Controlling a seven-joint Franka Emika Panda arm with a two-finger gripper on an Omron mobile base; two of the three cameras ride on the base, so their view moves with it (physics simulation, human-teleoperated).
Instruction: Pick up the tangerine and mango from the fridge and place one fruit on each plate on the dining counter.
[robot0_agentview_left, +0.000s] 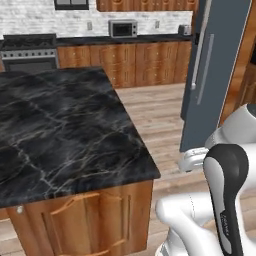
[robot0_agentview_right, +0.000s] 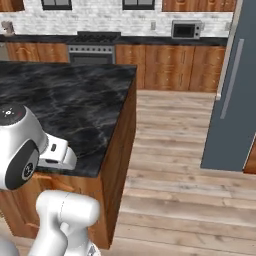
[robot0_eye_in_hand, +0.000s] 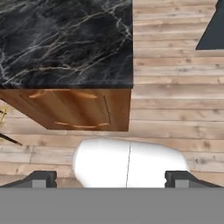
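White arm folded low beside dining counter (robot0_agentview_left: 75, 125); pincer (robot0_eye_in_hand: 111, 179) spread wide, empty, apparently aimed floorward; fridge (robot0_agentview_left: 215, 75) well apart.

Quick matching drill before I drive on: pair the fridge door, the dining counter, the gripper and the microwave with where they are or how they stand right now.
Things:
1. fridge door
2. dining counter
3. gripper
4. microwave

States or places:
A. on the far wall counter
B. jaws wide apart, holding nothing
C. swung open over the wood floor
D. glossy black marble top, left of the arm

Pairs: 1-C, 2-D, 3-B, 4-A
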